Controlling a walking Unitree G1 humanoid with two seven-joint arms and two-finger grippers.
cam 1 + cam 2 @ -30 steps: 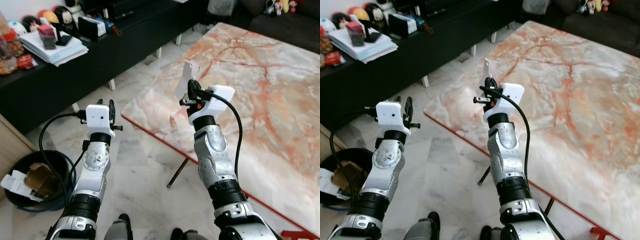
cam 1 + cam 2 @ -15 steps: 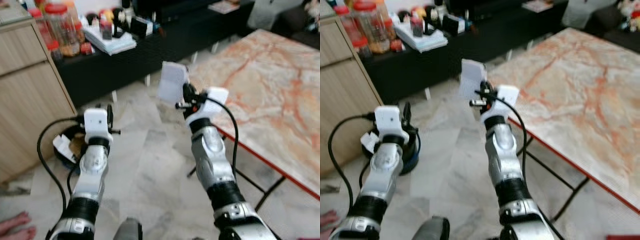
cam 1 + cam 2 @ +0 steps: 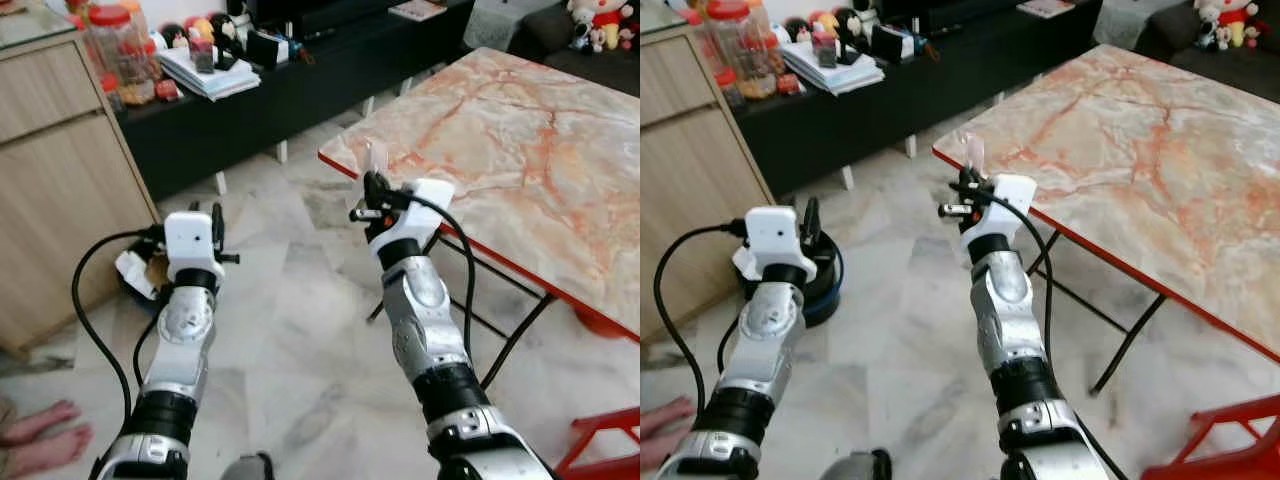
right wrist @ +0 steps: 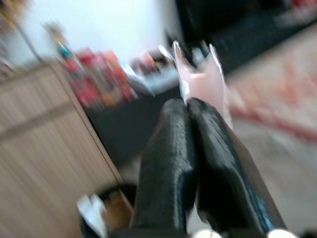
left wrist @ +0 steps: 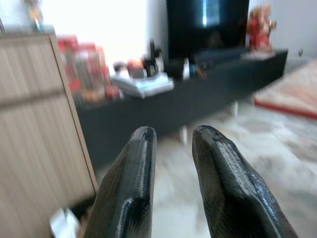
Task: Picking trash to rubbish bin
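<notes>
The trash, a thin pale scrap of wrapper, stands upright above the tips of the right gripper, whose two black fingers are pressed together on its lower edge. The pinch at the base appears chosen to keep the flimsy piece clear of the wrist and ready to drop. The right gripper is raised at chest height, just off the near corner of the marble table and well apart from the rubbish bin. The bin, dark with a blue rim, sits on the tiled floor against the wooden cabinet, with paper and cardboard already in it. The left gripper is held up short of the bin, fingers slightly parted and holding nothing. Judgement: the carry phase is under way; the release is not yet done.
</notes>
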